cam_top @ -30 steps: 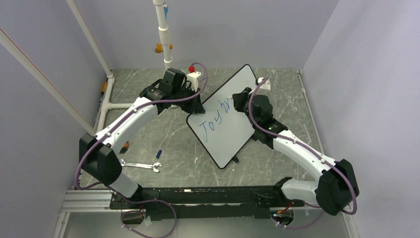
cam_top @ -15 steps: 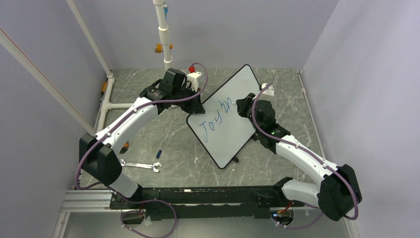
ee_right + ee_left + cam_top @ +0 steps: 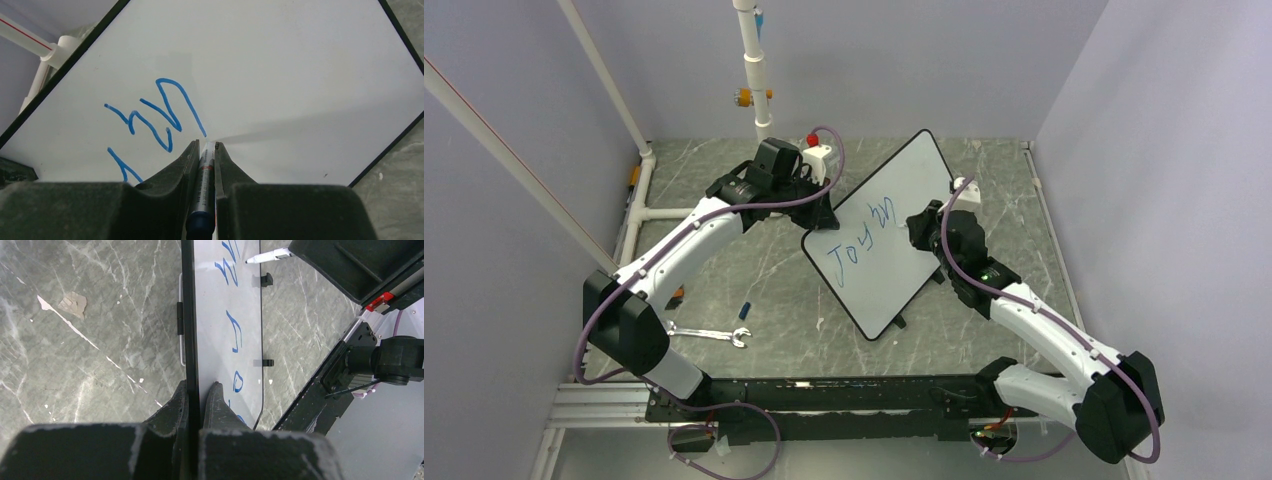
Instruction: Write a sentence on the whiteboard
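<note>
Moved since one second ago: right gripper [image 3: 916, 222], now lower and further right over the whiteboard [image 3: 879, 280], with more blue strokes after "Joy" in the sentence [image 3: 856, 243].

From above: lies diagonally on the grey worktop [image 3: 754, 270] between both arms, one corner toward the far wall. Left gripper [image 3: 822, 215] at its upper left edge. Wrench [image 3: 709, 334] well apart, near the left arm's base.

From the left wrist: left gripper [image 3: 197, 386] with jaws pinched tight on the black rim of the whiteboard [image 3: 227, 290], one finger on each side. Blue letters of the sentence [image 3: 232, 330] running away along the face; marker [image 3: 267, 256] just off the board at the far end.

From the right wrist: right gripper [image 3: 206, 145] with jaws closed narrowly on the marker [image 3: 206, 170], its tip just off the whiteboard [image 3: 280, 65] near the end of the last blue stroke of the sentence [image 3: 165, 115].
</note>
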`<state>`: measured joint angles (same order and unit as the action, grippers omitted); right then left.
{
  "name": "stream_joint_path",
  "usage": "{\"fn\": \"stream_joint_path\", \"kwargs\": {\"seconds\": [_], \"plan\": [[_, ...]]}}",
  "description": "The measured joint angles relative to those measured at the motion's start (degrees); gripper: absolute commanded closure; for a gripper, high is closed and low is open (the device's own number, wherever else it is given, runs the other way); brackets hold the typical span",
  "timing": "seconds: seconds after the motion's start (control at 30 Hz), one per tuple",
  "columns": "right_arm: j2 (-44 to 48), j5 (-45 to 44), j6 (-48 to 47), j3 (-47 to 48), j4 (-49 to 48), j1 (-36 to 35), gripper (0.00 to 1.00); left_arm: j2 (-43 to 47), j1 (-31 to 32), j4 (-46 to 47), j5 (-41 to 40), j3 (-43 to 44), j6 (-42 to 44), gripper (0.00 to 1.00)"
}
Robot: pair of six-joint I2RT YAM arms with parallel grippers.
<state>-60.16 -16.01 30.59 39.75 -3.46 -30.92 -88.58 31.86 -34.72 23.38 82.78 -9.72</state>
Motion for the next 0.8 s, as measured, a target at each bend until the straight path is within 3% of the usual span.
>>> {"fn": "stream_joint_path", "kwargs": {"seconds": [0.43, 0.8], "plan": [[0.5, -0.2, -6.4, 5.6, 2.5, 4.3, 1.0, 0.0, 0.0, 0.0, -0.1, 0.0, 0.0, 1.0], [-4.2, 7.6, -7.5, 8.6, 2.1, 10.9, 1.0, 0.0, 0.2, 0.0, -0.3, 0.0, 0.0, 1.0]]}}
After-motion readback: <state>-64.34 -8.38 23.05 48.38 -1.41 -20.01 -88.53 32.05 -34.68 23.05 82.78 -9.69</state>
